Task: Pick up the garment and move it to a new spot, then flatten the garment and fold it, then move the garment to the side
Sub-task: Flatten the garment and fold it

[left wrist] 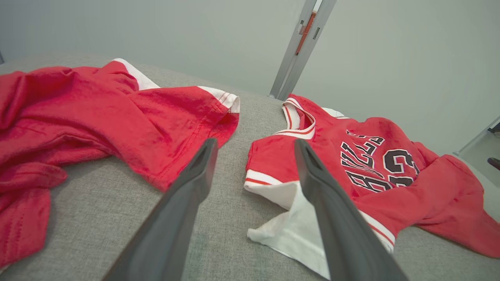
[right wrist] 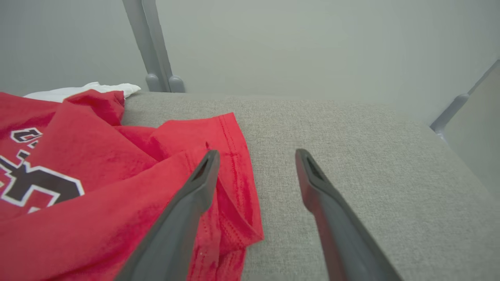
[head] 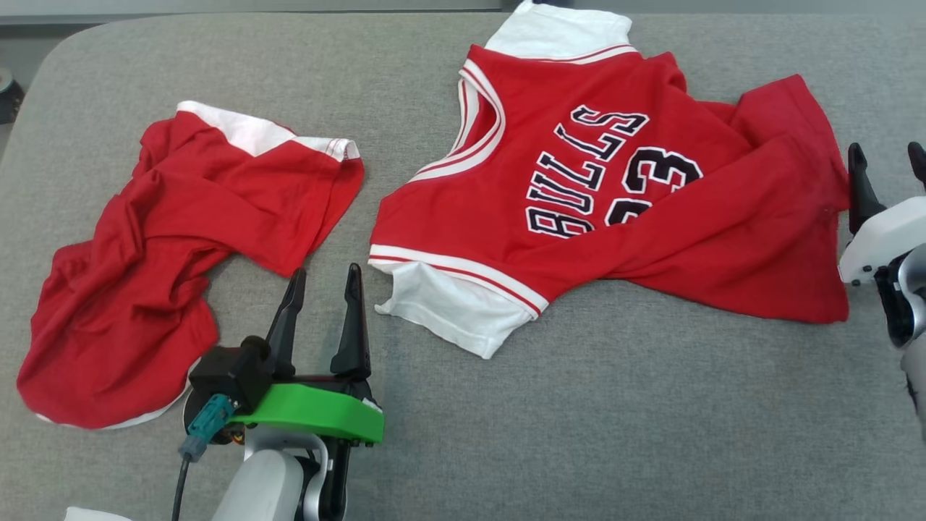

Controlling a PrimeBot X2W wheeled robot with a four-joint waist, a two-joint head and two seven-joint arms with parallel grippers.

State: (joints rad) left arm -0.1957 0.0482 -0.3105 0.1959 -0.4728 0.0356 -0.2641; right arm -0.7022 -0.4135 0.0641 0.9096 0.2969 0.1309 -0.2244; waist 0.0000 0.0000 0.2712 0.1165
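Expect the red jersey (head: 579, 210) to handle as light, limp cloth: no stiffness, likely to sag and bunch wherever lifted, not fragile, perhaps a little slippery between smooth fingers. Find it lying on the right half of the grey cushion (head: 615, 434), lettering and number upward, neck toward the left, lower part rumpled and folded over itself at the right. Best to pinch where the fabric is doubled: the stitched hem (right wrist: 238, 175) at the right, or a shoulder seam. Better still, take two corners at once to keep it flat.

Note the red shorts (head: 166, 275) lying apart on the left, not touching the jersey.

See the right end effector (head: 886, 148) spread wide and holding nothing, one finger over the hem, the other over bare cushion; cannot tell whether touching the cloth. See the left end effector (head: 325, 271) likewise wide and empty, pointing into the gap between the shorts and the near white sleeve (head: 448, 311).
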